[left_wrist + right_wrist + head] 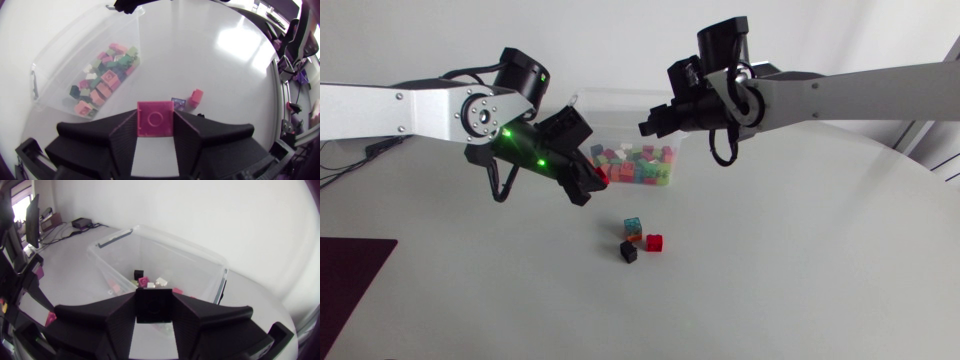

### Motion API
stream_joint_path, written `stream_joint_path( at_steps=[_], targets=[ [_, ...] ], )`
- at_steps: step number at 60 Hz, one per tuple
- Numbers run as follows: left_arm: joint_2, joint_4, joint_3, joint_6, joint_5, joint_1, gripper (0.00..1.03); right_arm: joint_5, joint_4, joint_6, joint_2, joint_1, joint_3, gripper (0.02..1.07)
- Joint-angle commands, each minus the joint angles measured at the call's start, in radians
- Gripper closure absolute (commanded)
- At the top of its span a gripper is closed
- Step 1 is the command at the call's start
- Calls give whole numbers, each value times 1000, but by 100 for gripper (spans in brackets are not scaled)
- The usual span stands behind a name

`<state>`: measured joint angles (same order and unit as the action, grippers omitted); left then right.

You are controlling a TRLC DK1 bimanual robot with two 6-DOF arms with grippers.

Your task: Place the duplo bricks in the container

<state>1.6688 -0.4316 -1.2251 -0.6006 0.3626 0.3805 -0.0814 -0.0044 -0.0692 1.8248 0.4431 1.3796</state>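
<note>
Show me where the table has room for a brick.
Free: the table right of the red brick; also between the dark mat and the loose black brick. Crowded: by the container, where left gripper grips a pink brick and right gripper a black brick.

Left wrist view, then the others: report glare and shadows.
Left wrist view: glare whitens the table beyond the pink brick in the left tool. Head view: faint shadows by the loose bricks. Right wrist view: even light on the right tool and its black brick.

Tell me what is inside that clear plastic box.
The clear container holds a heap of duplo bricks: pink, green, orange, white. Bricks beneath the heap's top layer are covered, so no count is possible.
</note>
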Motion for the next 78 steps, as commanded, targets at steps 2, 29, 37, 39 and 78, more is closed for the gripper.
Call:
stream_joint_path(
  at_steps=[2, 29, 37, 39, 78],
  targets=[
    [2, 11, -59, 39, 12, -5, 93, 11, 40, 34, 39, -20, 41, 72],
    [52, 146, -149, 213, 10, -55, 93, 91, 169, 46, 209, -23, 180, 69],
    [77, 162, -198, 257, 10, -61, 93, 118, 121, 69, 232, -24, 225, 7],
    [82, 165, -208, 266, 10, -63, 93, 118, 110, 69, 228, -23, 222, 6],
    [333, 395, -398, 507, -79, -100, 93, 55, -25, 34, -185, 43, -232, 6]
  ],
)
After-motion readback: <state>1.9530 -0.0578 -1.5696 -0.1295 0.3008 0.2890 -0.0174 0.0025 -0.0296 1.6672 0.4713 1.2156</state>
